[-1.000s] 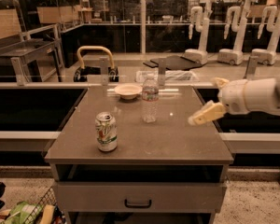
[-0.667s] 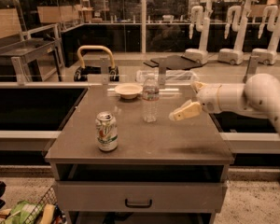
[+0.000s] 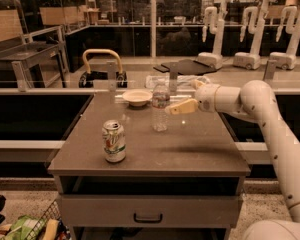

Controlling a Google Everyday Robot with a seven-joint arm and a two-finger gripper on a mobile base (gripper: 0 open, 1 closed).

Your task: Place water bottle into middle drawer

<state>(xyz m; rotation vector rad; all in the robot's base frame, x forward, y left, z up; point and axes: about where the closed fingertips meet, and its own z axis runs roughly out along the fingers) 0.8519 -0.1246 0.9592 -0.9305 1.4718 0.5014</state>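
The water bottle (image 3: 160,106), slim and clear with a pale label band, stands upright near the back middle of the brown cabinet top (image 3: 190,149). My gripper (image 3: 181,96) is just to the right of the bottle at label height, on a white arm reaching in from the right. It is open and holds nothing. One pale finger (image 3: 182,106) points at the bottle and nearly touches its side. A drawer front (image 3: 149,210) with a dark handle shows below the top. I cannot tell which drawer is the middle one.
A green-and-white soda can (image 3: 114,141) stands at the front left of the top. A shallow pale bowl (image 3: 137,97) sits at the back edge, left of the bottle. A basket with snack bags (image 3: 32,228) is on the floor at lower left.
My gripper has moved left across the cabinet top, from well right of the bottle to right beside it. The bottle, can and bowl have not moved.
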